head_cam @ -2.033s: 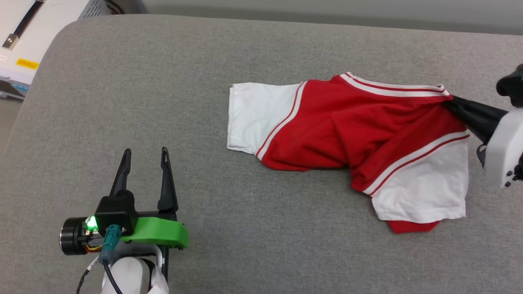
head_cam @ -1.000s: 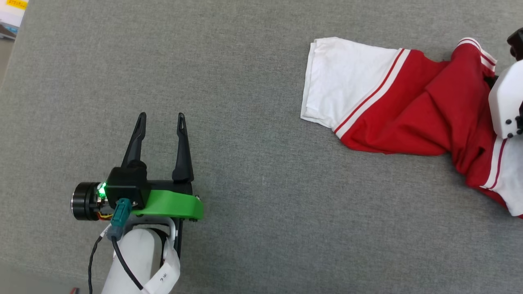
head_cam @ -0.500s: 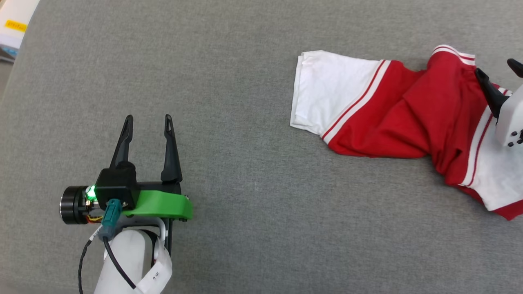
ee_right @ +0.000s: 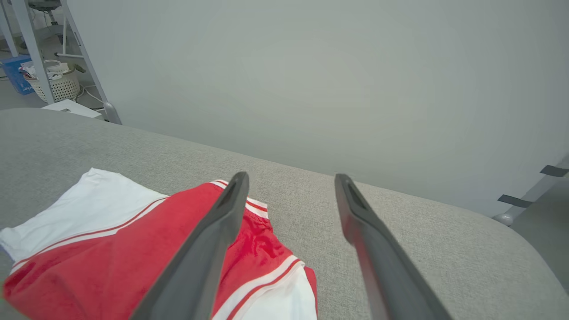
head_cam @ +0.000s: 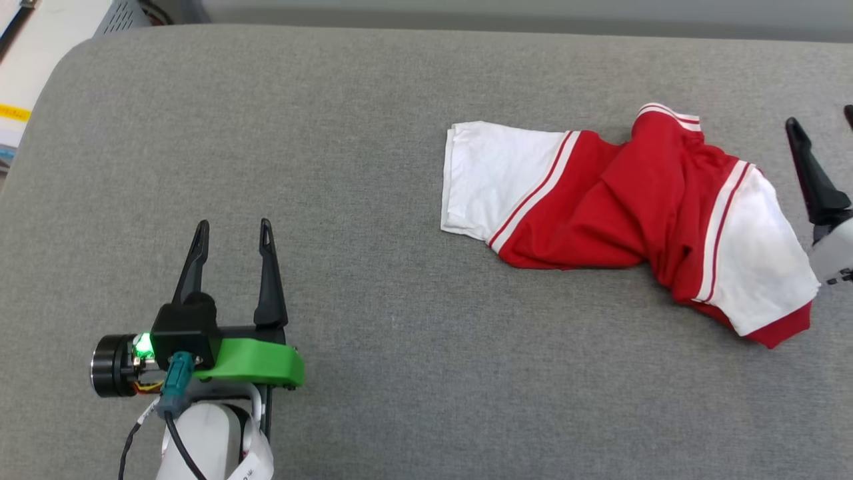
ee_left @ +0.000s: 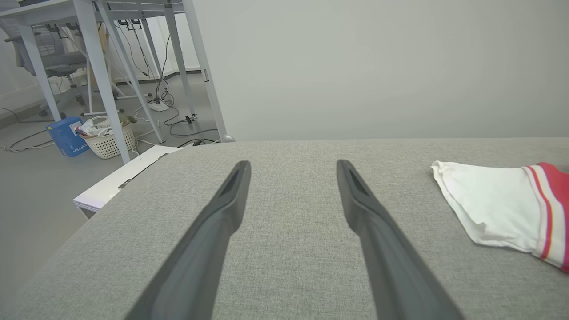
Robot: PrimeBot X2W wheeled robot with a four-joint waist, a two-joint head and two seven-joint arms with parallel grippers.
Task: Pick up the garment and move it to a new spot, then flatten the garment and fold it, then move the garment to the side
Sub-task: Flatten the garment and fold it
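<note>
The garment (head_cam: 626, 213) lies bunched on the grey padded table (head_cam: 400, 373), right of centre: a red body between two white sleeves with striped trim. At the right edge of the head view my right gripper (head_cam: 821, 117) is open, just beside the garment's right sleeve and apart from it. The right wrist view has the open right gripper (ee_right: 290, 177) above the garment's (ee_right: 111, 253) collar end, nothing between the fingers. My left gripper (head_cam: 232, 227) is open at the lower left, far from the cloth. The left wrist view catches the left gripper (ee_left: 292, 164) and one white sleeve (ee_left: 489, 209).
The table's rounded far-left corner (head_cam: 73, 60) borders a white unit (head_cam: 40, 60). A plain grey wall (ee_right: 311, 89) stands close behind the table. Beyond the left side are white desk legs (ee_left: 102, 75), a basket (ee_left: 106, 140) and a blue box (ee_left: 66, 138) on the floor.
My right gripper has opened and let go of the garment, then drawn back to the right; the garment now rests on the table. The head camera shifted. The left gripper stayed open.
</note>
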